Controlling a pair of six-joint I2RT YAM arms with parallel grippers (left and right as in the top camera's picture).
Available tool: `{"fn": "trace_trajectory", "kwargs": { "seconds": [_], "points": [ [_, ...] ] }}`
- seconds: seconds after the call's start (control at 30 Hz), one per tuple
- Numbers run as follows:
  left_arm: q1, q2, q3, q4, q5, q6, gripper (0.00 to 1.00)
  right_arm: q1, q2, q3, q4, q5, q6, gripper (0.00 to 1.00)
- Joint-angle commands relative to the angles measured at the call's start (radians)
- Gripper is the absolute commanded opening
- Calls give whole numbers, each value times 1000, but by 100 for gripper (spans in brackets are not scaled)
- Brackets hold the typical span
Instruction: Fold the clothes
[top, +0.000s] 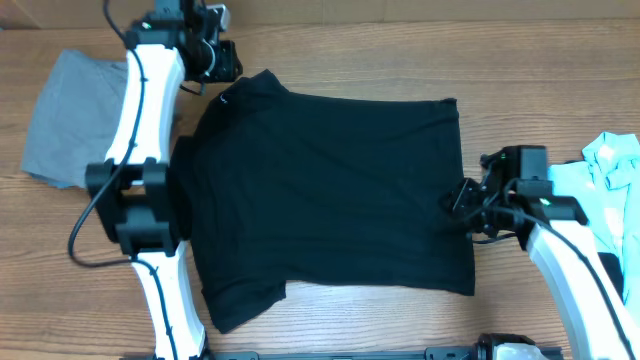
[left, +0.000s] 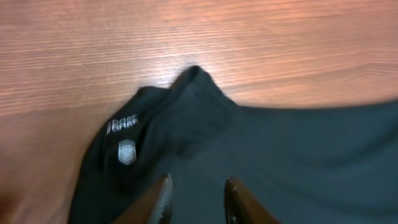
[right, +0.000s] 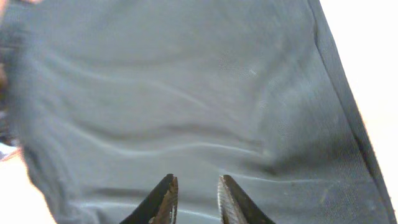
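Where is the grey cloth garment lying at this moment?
In the overhead view, the grey cloth garment lies far left, beside the left arm, which separates it from the black cloth shirt.

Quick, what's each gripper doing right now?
Left gripper: partly open, holding nothing, above the black shirt.
Right gripper: partly open, holding nothing, above the same shirt.

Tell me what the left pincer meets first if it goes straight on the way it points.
The black shirt: its cloth lies right ahead of the left pincer, rising to a bunched ridge. Bare table comes beyond that. Depth is unclear, so contact is likely, not certain.
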Motion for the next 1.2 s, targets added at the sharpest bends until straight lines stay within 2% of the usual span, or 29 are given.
{"fn": "trace_trajectory", "kwargs": {
  "seconds": [0.0, 0.1, 0.27, 0.3, 0.4, 0.5, 0.7, 0.87, 0.93, 1.03, 1.07, 1.1, 1.17],
  "points": [
    [0, -190, 116, -121, -2, 34, 39, 3, -131, 56, -18, -7, -20, 31],
    [0, -270, 121, -274, -6, -5, 40, 3, -217, 65, -37, -7, -8, 39],
    [0, -301, 115, -584, -34, -55, 35, 3, -283, 65, -112, -4, -5, 47],
    [-2, -301, 89, -582, -48, -64, 32, 3, -282, 65, -129, -3, -5, 47],
    [-7, -322, -56, -581, -48, -90, 36, 3, -261, 65, -160, 0, 6, 48],
    [-8, -322, -225, -580, -49, -96, 30, 3, -221, 65, -175, 5, 18, 48],
    [-7, -352, -528, -582, -58, -34, 23, 3, -151, 65, -190, 5, 17, 48],
    [-7, -519, -725, -559, -82, -29, 24, 3, -124, 65, -193, 5, 17, 48],
    [-7, -626, -811, -515, -82, -55, 31, 3, -117, 65, -196, 5, 17, 48],
    [-7, -826, -989, -386, -169, -156, 58, 3, -114, 65, -199, 5, 17, 49],
    [-7, -891, -1054, -335, -214, -194, 72, 3, -114, 64, -199, 5, 16, 49],
    [-6, -951, -1122, -280, -251, -230, 81, 3, -114, 64, -199, 5, 17, 50],
    [-1, -1024, -1220, -195, -265, -268, 89, 3, -114, 64, -199, 5, 17, 50]
  ]
}}
